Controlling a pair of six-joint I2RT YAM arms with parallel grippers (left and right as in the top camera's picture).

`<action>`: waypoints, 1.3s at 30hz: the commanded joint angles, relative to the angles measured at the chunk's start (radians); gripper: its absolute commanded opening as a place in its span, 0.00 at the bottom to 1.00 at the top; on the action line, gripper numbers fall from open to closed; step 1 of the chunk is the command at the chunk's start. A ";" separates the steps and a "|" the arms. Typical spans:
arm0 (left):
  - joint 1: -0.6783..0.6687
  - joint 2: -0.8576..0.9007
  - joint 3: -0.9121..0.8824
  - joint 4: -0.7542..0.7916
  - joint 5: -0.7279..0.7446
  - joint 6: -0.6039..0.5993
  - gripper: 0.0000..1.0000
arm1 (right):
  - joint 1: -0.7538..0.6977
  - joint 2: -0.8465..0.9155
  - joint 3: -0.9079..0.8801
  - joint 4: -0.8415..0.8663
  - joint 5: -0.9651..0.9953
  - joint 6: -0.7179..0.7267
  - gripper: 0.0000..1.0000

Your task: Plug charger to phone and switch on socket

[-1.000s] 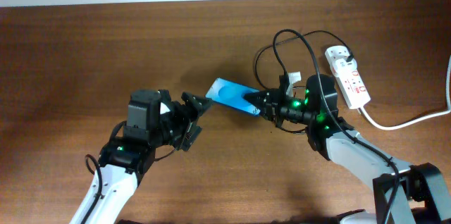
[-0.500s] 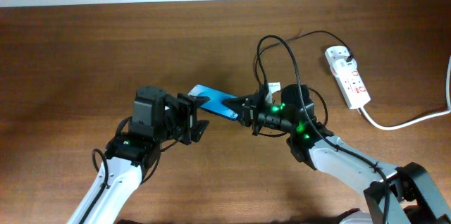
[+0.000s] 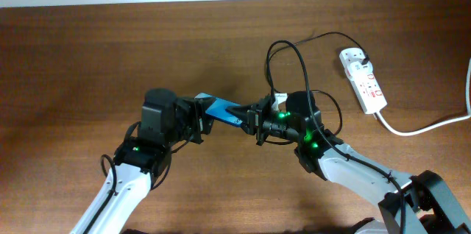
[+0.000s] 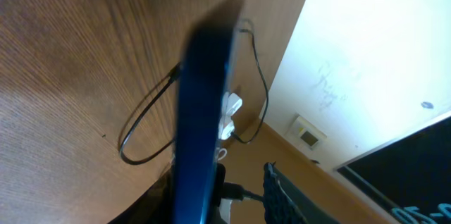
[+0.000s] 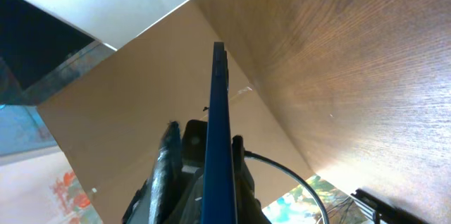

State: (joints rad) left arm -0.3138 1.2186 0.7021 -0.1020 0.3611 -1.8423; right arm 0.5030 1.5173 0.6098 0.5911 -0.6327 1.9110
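The phone, blue with dark edges, hangs tilted above the table between both arms. My right gripper is shut on its right end; in the right wrist view the phone rises straight out of that gripper. My left gripper straddles the phone's left end. In the left wrist view the phone lies against one side, and the other finger stands a gap away from it. The charger cable loops from the socket towards the right gripper; its plug tip is hidden.
The socket's thick white cord runs off the right edge. A white tag sits on the cable by the right gripper. The cable's loop lies on the wood beyond the phone. Bare table spreads left and front.
The right arm has carried the phone left towards the left arm. The left gripper has come in over the phone's free end, and its jaws have narrowed.
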 commanded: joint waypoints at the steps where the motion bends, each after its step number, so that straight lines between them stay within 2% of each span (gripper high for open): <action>1: -0.020 -0.005 0.009 0.019 0.016 -0.013 0.36 | 0.008 -0.015 0.011 0.001 -0.013 -0.006 0.04; 2: -0.020 -0.005 0.009 0.016 0.016 -0.013 0.36 | 0.008 -0.015 0.011 0.014 -0.013 -0.006 0.04; 4: -0.020 -0.005 0.009 -0.005 0.016 -0.013 0.26 | 0.008 -0.015 0.011 0.020 -0.013 -0.006 0.04; 9: -0.050 0.000 0.009 -0.004 0.016 -0.013 0.22 | 0.008 -0.015 0.011 0.019 -0.010 -0.006 0.04; 11: -0.051 0.019 0.009 -0.009 0.016 -0.013 0.26 | 0.008 -0.015 0.011 0.019 -0.010 -0.006 0.04; 12: -0.051 0.031 0.009 -0.012 0.017 -0.013 0.25 | 0.008 -0.015 0.011 0.019 -0.010 -0.006 0.04; 14: -0.051 0.048 0.009 -0.011 0.027 -0.013 0.13 | 0.008 -0.015 0.011 0.019 -0.010 -0.006 0.04; 16: -0.050 0.048 0.009 -0.012 0.016 -0.013 0.12 | 0.008 -0.015 0.011 0.019 -0.014 -0.006 0.04; 17: -0.050 0.048 0.009 -0.012 0.000 -0.013 0.17 | 0.008 -0.015 0.011 0.019 -0.025 -0.006 0.04; 19: -0.050 0.049 0.009 -0.022 -0.011 -0.013 0.18 | 0.008 -0.015 0.011 0.019 -0.029 -0.006 0.04; 20: -0.050 0.049 0.009 -0.050 -0.018 -0.013 0.06 | 0.008 -0.015 0.011 0.019 -0.031 -0.006 0.04; 21: -0.050 0.049 0.009 -0.062 -0.018 -0.013 0.00 | 0.008 -0.015 0.011 0.019 -0.033 -0.006 0.04; 26: -0.050 0.049 0.009 -0.067 -0.055 -0.006 0.00 | 0.008 -0.015 0.011 0.019 -0.055 -0.006 0.05; 27: -0.038 0.049 0.009 -0.056 -0.074 0.051 0.00 | 0.008 -0.015 0.011 0.019 -0.055 -0.010 0.06; 28: -0.017 0.049 0.009 -0.056 -0.074 0.087 0.00 | 0.008 -0.015 0.011 0.019 -0.065 -0.010 0.12; 30: 0.026 0.049 0.009 -0.055 -0.073 0.126 0.00 | 0.008 -0.015 0.011 0.019 -0.074 -0.010 0.14; 32: 0.059 0.049 0.009 -0.056 -0.074 0.192 0.00 | 0.007 -0.015 0.011 0.018 -0.074 -0.016 0.21; 34: 0.082 0.049 0.009 -0.047 -0.090 0.240 0.00 | 0.007 -0.015 0.011 0.018 -0.078 -0.018 0.29; 35: 0.083 0.049 0.009 -0.037 -0.123 0.306 0.00 | 0.006 -0.015 0.011 0.007 -0.077 -0.026 0.36; 36: 0.087 0.049 0.009 -0.032 -0.122 0.320 0.00 | 0.006 -0.015 0.011 -0.026 -0.040 -0.106 0.41; 37: 0.098 0.049 0.009 -0.004 -0.119 0.405 0.00 | 0.003 -0.015 0.011 -0.066 0.025 -0.238 0.48; 38: 0.104 0.049 0.009 -0.004 -0.114 0.480 0.00 | -0.010 -0.015 0.011 -0.084 0.048 -0.385 0.49; 39: 0.106 0.049 0.009 -0.008 -0.113 0.566 0.00 | -0.037 -0.015 0.011 -0.119 0.090 -0.636 0.56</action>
State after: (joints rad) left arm -0.2192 1.2697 0.7074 -0.1165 0.2531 -1.4784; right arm 0.4950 1.5162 0.6113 0.4957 -0.6304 1.6512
